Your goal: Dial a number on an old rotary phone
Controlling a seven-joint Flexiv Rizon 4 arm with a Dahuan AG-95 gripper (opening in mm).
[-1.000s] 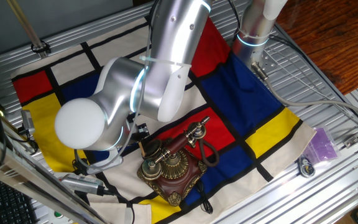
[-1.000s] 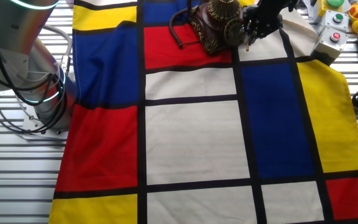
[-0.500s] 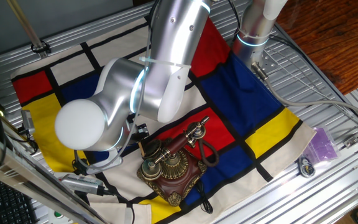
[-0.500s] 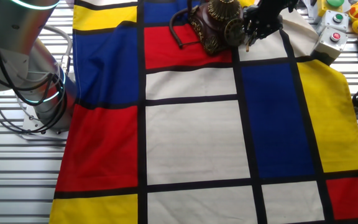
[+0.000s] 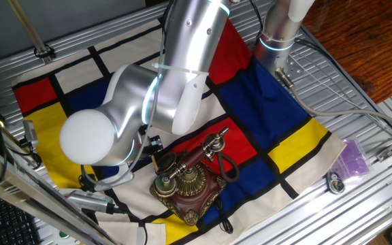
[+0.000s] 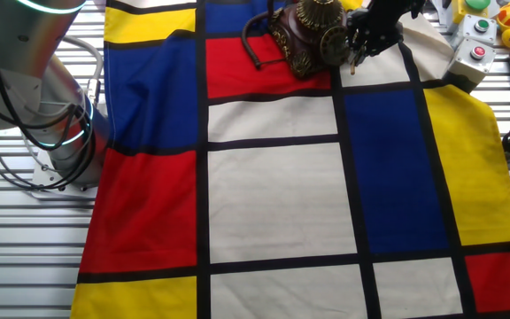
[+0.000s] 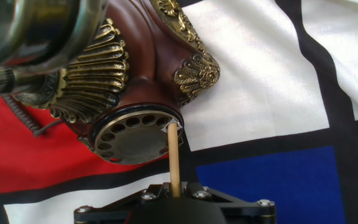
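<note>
— One arm [image 5: 182, 75] was at work, you say; how did it stand?

— It rose from a base [image 6: 60, 142] at the table's edge, bent over the checked cloth [image 6: 273, 204] at a big rounded joint [image 5: 90, 136], and reached down beside the old rotary phone [image 5: 189, 180]. From one fixed view the silver links hid the hand almost wholly; from the other fixed view the dark gripper [image 6: 372, 28] sat at the far end of the cloth, pressed close against the phone's right side.

— And the phone itself?

— It stood on the cloth near its edge, on a red square by a black line, with the handset [image 5: 192, 158] resting across the cradle and the black cord [image 5: 229, 170] looping beside the base.

— Was the claw clenched or loose?

— It was clenched. In the hand view only the black body of the gripper [image 7: 174, 208] showed at the bottom, with a thin wooden stick [image 7: 173, 158] rising from its middle; the fingers were closed on it.

— Where did the stick point?

— Its tip lay at the right rim of the brass dial [image 7: 132, 135], just by the small finger stop.
</note>
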